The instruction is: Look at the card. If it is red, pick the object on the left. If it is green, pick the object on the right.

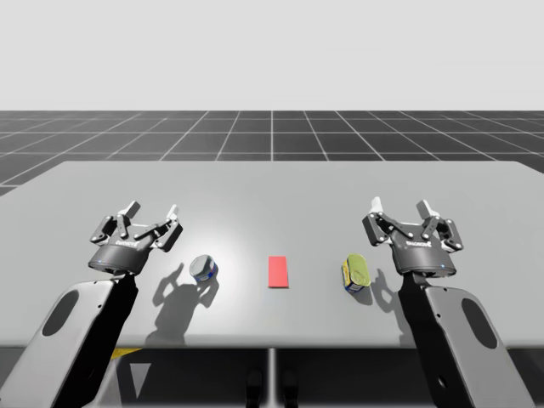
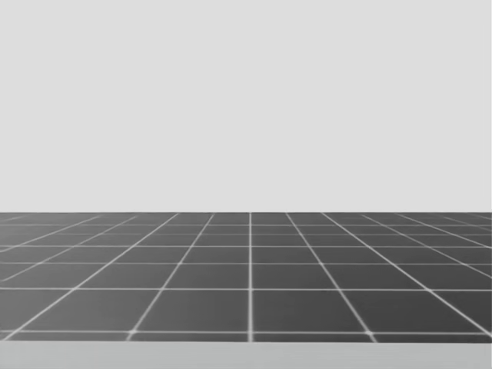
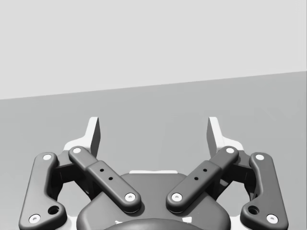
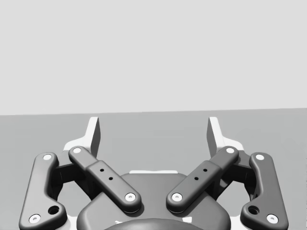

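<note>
Plainly, a red card (image 1: 278,272) lay mid-table, and both grippers stood wide open and empty.

In the high view the card was a flat, plain red rectangle, its long side running away from me, on the grey table (image 1: 272,191). Left of it, apart from it, sat the can (image 1: 203,269): short and round, with a silvery end and a blue wall; whether it stood straight or leaned I could not tell. Right of the card, likewise apart, sat a tin (image 1: 356,273), oval and yellow-green. The left gripper (image 1: 152,212) hung above the table just left of the can, fingers spread with nothing between them. The right gripper (image 1: 399,206) hung near the tin on its right, spread as far and holding nothing.
</note>
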Controlling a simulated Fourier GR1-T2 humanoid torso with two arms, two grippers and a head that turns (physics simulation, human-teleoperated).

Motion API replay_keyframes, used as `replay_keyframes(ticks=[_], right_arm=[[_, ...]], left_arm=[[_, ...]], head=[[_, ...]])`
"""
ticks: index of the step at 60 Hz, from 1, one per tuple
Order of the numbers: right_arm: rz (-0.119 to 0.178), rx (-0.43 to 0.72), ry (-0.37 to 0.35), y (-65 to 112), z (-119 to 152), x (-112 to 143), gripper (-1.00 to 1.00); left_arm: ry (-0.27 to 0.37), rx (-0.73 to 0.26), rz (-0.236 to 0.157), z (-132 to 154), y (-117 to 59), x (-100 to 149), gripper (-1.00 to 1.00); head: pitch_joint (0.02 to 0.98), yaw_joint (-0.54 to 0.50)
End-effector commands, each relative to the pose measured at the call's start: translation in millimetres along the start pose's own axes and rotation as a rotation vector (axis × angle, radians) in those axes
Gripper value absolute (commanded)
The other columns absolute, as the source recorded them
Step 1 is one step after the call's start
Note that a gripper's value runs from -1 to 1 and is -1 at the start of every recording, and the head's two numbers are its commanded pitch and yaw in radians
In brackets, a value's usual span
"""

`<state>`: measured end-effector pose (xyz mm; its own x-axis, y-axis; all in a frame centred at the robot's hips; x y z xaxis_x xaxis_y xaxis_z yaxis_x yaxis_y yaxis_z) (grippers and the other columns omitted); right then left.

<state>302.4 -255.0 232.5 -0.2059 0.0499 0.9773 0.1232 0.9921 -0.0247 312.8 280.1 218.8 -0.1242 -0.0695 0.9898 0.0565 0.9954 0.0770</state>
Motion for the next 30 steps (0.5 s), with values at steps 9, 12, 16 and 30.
replay_keyframes(ticks=[9,12,16,30], right_arm=[[-0.027,-0.024,-0.012,0.0,-0.4,0.4,-1.00],[-0.031,-0.012,-0.002,0.0,-0.6,0.8,-1.00],[-0.029,-0.012,0.000,0.2,-0.5,1.3,-1.00],[-0.029,-0.021,0.005,0.7,-0.9,2.4,-1.00]], left_arm=[[0.001,-0.001,0.000,0.2,-0.2,-0.1,-1.00],[0.001,-0.001,-0.001,0.0,-0.1,-0.2,-1.00],[0.001,-0.002,-0.001,0.1,-0.2,-0.2,-1.00],[0.002,-0.002,-0.003,0.0,-0.1,-0.3,-1.00]], head=[[0.099,0.02],[0.131,0.02],[0.182,0.02],[0.431,0.02]])
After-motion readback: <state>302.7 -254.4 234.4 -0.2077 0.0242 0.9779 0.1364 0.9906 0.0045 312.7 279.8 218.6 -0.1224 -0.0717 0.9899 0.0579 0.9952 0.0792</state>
